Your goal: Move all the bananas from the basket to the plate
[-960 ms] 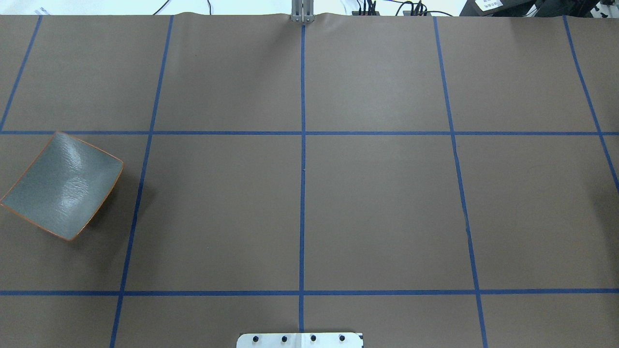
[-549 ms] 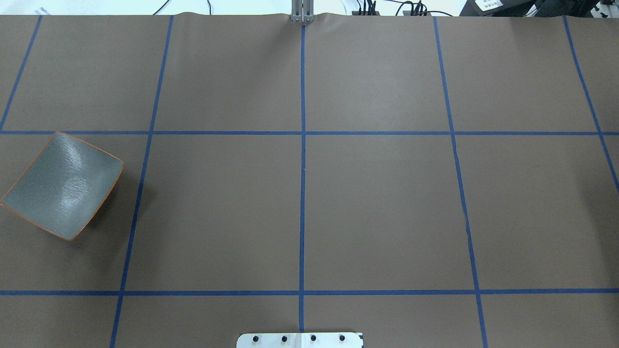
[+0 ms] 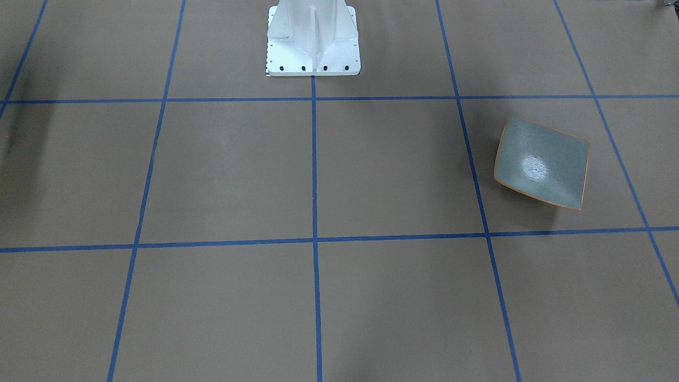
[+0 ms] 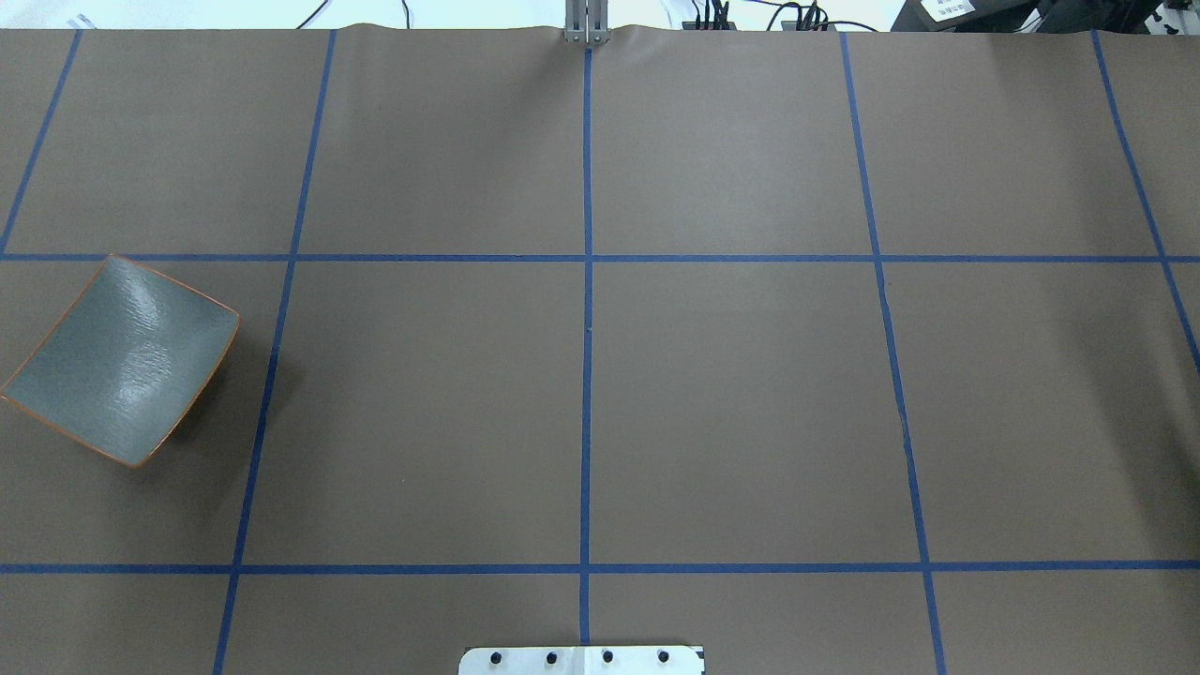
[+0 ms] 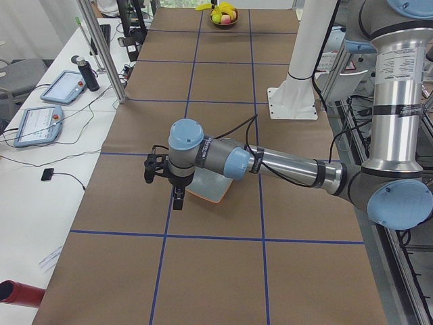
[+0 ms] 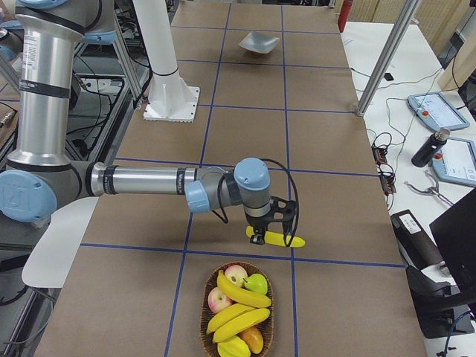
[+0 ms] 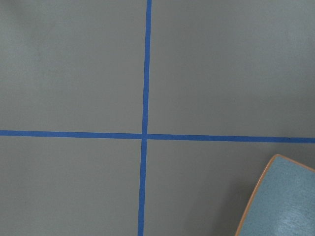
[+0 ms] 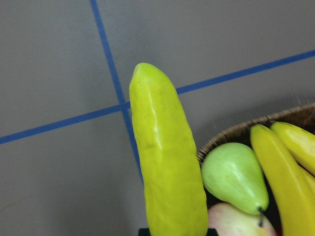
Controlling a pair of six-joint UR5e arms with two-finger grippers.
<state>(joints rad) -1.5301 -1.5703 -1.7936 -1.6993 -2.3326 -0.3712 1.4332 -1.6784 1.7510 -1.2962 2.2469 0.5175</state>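
Hovering just beside the basket (image 8: 231,133), the right tool (image 6: 257,239) is clenching one banana (image 8: 167,162) clear of the surface (image 6: 335,201) for carrying; plate (image 4: 122,361) is waiting far from the basket; left tool (image 5: 177,201): empty, open or shut cannot tell.

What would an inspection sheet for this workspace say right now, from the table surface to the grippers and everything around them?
Surface: brown paper with a blue tape grid, lying flat.
Job's things: plate empty; basket holds more bananas; one held banana is outside it.
Clutter: apples and a pear share the basket.
Grippers: right gripper grips the held banana; left gripper hangs beside the plate, open or shut unclear.
Cables: leads beyond the paper's far edge.
Surroundings: tablet-like screens on a side bench; white pedestal.
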